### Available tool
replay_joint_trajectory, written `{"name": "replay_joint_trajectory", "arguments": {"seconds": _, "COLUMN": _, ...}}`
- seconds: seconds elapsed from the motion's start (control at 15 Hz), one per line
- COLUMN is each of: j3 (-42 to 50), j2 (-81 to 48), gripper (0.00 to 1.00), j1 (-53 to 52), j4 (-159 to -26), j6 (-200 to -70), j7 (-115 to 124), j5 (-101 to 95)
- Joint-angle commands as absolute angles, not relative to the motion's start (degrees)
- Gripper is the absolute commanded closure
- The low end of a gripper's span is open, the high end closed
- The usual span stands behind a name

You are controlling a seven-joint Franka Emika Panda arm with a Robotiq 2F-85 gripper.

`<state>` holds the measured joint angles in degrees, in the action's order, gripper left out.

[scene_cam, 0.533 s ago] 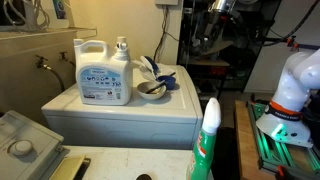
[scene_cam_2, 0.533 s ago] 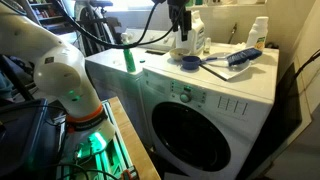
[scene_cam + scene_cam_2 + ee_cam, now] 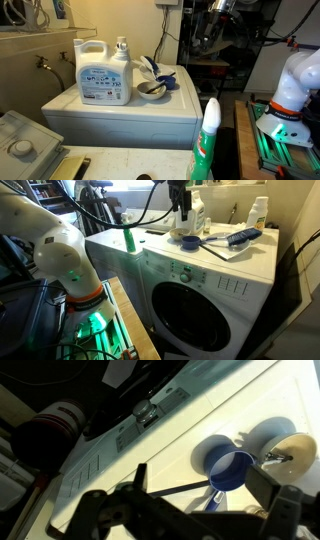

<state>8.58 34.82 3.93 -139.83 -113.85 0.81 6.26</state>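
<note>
Listing by size, we enter first the bench, the flat white top of a front-loading washer. Its lower body is cut off at the bottom edge in an exterior view.

Next, the white arm. Its upper links run out of frame, so we cannot follow it whole.

Third, the detergent jug, upright toward the rear of the bench. A smaller pump bottle is half hidden behind it.

Fourth, the green-and-white bottle, close to the camera, blurred and cut off below.

Fifth, the hand, hanging dark above the bench. In that exterior view we cannot make out how its jaws stand. The wrist view shows its fingers as dark, blurred shapes set wide apart, with nothing between them.

Sixth, the pale bowl, near the right edge of the wrist view.

Last, the blue cup, resting on the bench with a thin dark strip beside it. Its far side merges with a rounded blue shape beside it that we cannot identify. The cup lies beneath and slightly ahead of the hand, apart from both fingers, nearer the finger at the right of the wrist view.
</note>
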Motion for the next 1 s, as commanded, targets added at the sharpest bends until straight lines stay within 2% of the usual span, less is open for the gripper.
{"name": "replay_joint_trajectory", "arguments": {"seconds": 0.0, "j3": 7.92, "j2": 34.72, "gripper": 0.00, "j1": 4.75, "j4": -139.73, "j6": -113.71, "j7": 0.40, "j5": 6.72}}
{"name": "replay_joint_trajectory", "arguments": {"seconds": 0.27, "j3": 5.72, "j2": 32.72, "gripper": 0.00, "j1": 4.85, "j4": -138.31, "j6": -118.32, "j7": 5.30, "j5": 7.80}}
{"name": "replay_joint_trajectory", "arguments": {"seconds": 0.67, "j3": -4.19, "j2": 19.62, "gripper": 0.00, "j1": 4.44, "j4": -130.39, "j6": -128.06, "j7": 11.53, "j5": 0.08}}
{"name": "replay_joint_trajectory", "arguments": {"seconds": 0.93, "j3": -3.70, "j2": 11.00, "gripper": 0.00, "j1": 4.85, "j4": -123.53, "j6": -126.74, "j7": 17.36, "j5": -3.39}}
